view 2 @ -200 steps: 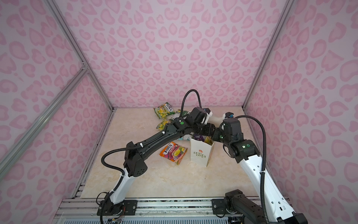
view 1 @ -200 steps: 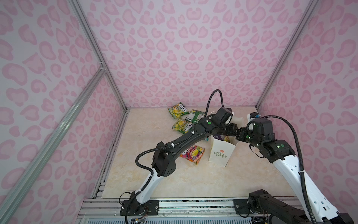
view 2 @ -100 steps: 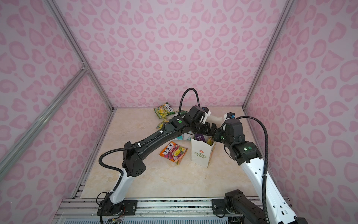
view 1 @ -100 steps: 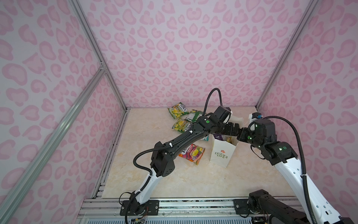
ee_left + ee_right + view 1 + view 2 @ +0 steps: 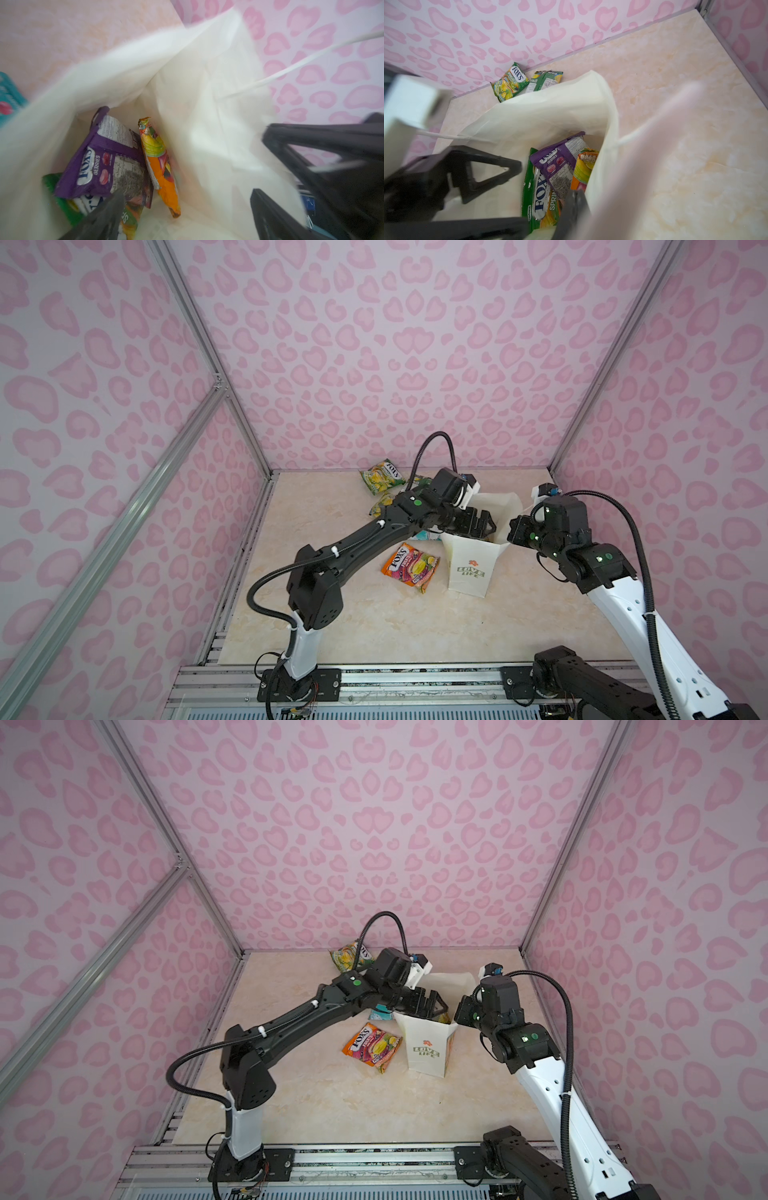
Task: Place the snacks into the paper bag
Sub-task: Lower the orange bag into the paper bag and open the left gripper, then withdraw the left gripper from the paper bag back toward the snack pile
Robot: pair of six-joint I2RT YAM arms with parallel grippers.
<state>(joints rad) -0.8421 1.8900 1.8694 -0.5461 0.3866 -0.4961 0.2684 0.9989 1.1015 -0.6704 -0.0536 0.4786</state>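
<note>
The white paper bag [image 5: 468, 572] [image 5: 428, 1052] stands upright at mid-table with its mouth open. My left gripper [image 5: 484, 526] [image 5: 432, 1006] [image 5: 182, 218] hangs open over the mouth, with nothing between its fingers. The right gripper [image 5: 510, 534] [image 5: 457, 1016] [image 5: 576, 207] is shut on the bag's right rim. Inside the bag lie a purple packet [image 5: 108, 162] [image 5: 560, 166], an orange packet [image 5: 160, 166] and a green packet [image 5: 537, 197]. On the table lie an orange-pink packet [image 5: 409, 568] [image 5: 372, 1046], a teal-white one [image 5: 424, 536] and green-yellow ones [image 5: 380, 481] [image 5: 509, 82].
A dark green packet [image 5: 545, 80] lies by the back wall next to a green-yellow one. My left arm [image 5: 365, 539] stretches over the packets left of the bag. Pink patterned walls enclose the table on three sides.
My left gripper's jaws have opened over the bag mouth and the wrist has drawn back slightly to the left. The right gripper stays on the rim.
</note>
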